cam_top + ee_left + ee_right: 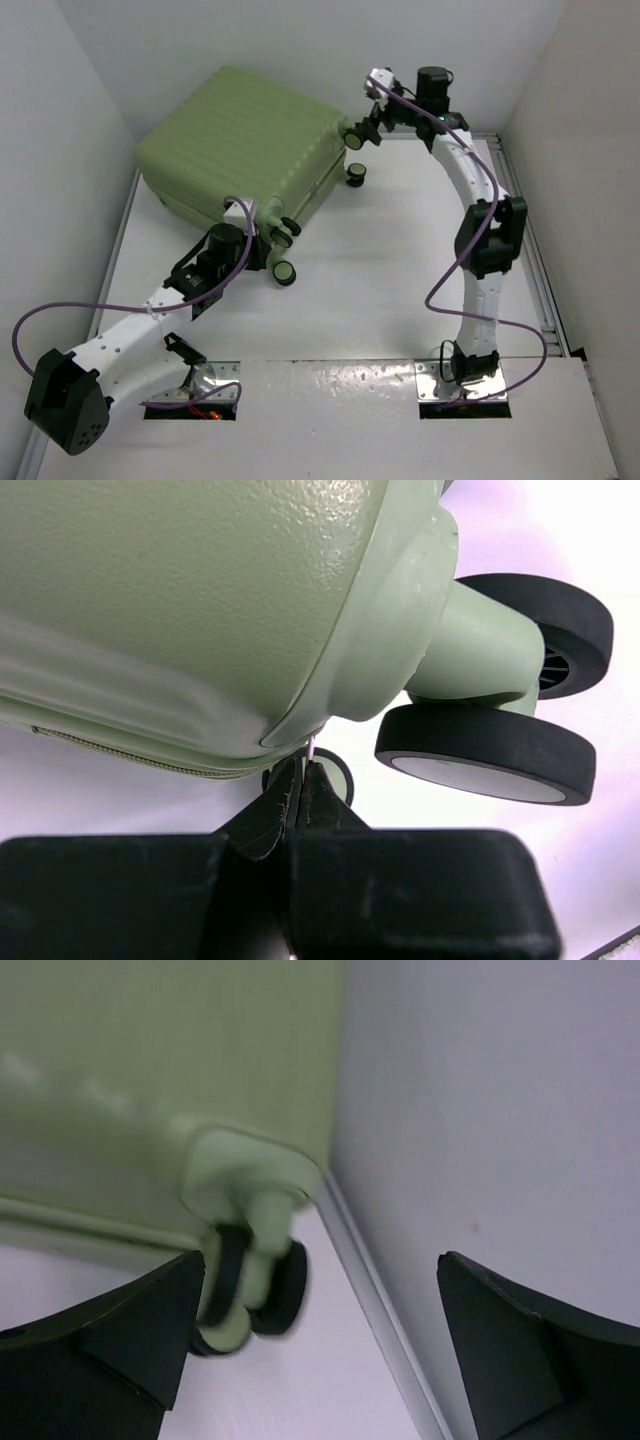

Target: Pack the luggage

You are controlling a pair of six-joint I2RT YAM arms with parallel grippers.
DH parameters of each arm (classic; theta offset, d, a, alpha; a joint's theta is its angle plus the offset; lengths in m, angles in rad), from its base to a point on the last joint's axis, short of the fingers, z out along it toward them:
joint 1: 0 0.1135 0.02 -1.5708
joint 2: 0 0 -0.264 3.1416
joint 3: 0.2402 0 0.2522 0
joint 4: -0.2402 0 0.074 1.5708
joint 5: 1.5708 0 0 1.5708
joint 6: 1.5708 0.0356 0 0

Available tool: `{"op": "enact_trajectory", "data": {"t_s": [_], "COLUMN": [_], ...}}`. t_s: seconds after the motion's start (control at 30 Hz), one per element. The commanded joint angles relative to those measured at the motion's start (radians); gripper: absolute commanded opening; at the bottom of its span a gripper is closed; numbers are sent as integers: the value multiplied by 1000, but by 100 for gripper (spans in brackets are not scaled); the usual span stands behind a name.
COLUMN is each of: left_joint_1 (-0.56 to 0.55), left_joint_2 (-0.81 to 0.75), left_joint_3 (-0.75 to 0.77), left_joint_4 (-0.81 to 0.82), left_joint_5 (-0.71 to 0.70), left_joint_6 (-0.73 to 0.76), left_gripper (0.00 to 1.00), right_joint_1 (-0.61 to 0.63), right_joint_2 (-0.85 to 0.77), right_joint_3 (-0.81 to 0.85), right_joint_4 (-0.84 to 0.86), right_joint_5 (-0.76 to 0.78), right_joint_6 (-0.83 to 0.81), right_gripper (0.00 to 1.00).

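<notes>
Upper left: pale-green ribbed hard-shell suitcase (240, 135). Left gripper (300, 780) clamped on thin metal tab (311, 748) at seam; right gripper (322, 1260) wide open, empty.

The top camera looks down from above and behind the arm bases (465, 375), far enough to show the whole table (380, 300) and the pale-green suitcase (240, 130) at its far left. The left wrist camera sits very near the suitcase's near corner, facing past its own fingers (265, 818) at a twin caster (485, 750). The blurred right wrist camera faces a second caster (245, 1280), probably the far-corner one by the wall (500, 1110), so all views share the wheeled side.
</notes>
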Motion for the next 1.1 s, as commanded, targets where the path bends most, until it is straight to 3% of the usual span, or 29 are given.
{"op": "enact_trajectory", "data": {"t_s": [0.0, 0.27, 0.43, 0.63, 0.67, 0.8, 1.07], "left_joint_1": [37, 37, 37, 37, 37, 37, -1], "left_joint_2": [2, -7, -7, -7, -7, -33, -188], "left_joint_3": [40, 40, 40, 40, 40, 31, -39], "left_joint_4": [29, 11, 11, 22, 22, 34, 36], "left_joint_5": [-79, -79, -79, -68, -56, -18, 77], "left_joint_6": [5, 5, 5, 5, 5, 5, 15], "left_gripper": [0, 0, 0, 0, 0, 0, 0], "right_joint_1": [52, 100, 86, 66, 71, 91, 181], "right_joint_2": [83, 209, 246, 260, 257, 216, 31], "right_joint_3": [127, 227, 213, 218, 215, 193, -14], "right_joint_4": [-143, -168, -185, -195, -185, -160, -151], "right_joint_5": [-62, 0, 61, 43, 34, 3, -78], "right_joint_6": [21, -10, -105, -168, -168, -93, 94], "right_gripper": [99, 99, 91, 63, 43, 3, 0]}}
